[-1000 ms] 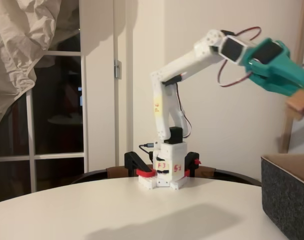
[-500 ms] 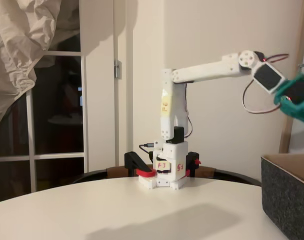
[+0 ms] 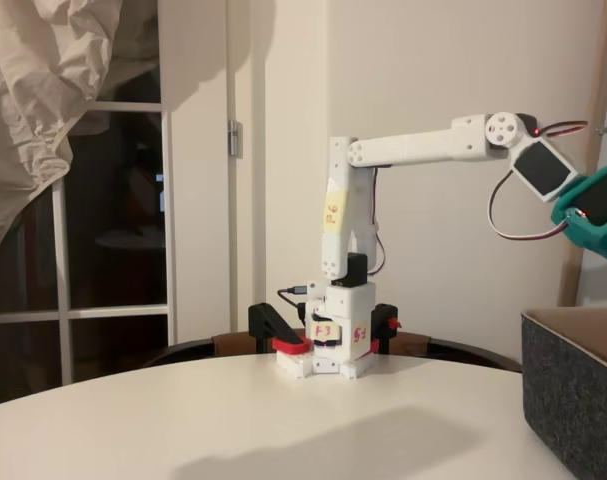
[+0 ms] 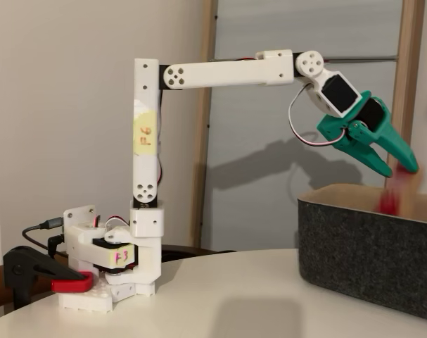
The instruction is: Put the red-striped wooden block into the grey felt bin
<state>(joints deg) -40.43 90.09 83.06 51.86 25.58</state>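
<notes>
My teal gripper (image 4: 400, 170) hangs over the grey felt bin (image 4: 361, 246), pointing down and to the right with its fingers spread open. Just below the fingertips, the red-striped wooden block (image 4: 397, 191) is a blurred red and tan streak at the level of the bin's rim, free of the fingers. In a fixed view the teal gripper base (image 3: 595, 212) is cut off by the right edge, above the bin's (image 3: 573, 400) dark speckled wall. The bin's inside is hidden.
The arm's white base (image 3: 333, 345) is clamped at the back of the round white table (image 3: 283, 420). A black and red clamp (image 4: 37, 271) sits beside the base. The arm reaches out level, high above the tabletop.
The arm stretched further right until the gripper was partly past that view's edge. One second ago the fingers held the block; now they are open and the block is dropping at the bin's rim.
</notes>
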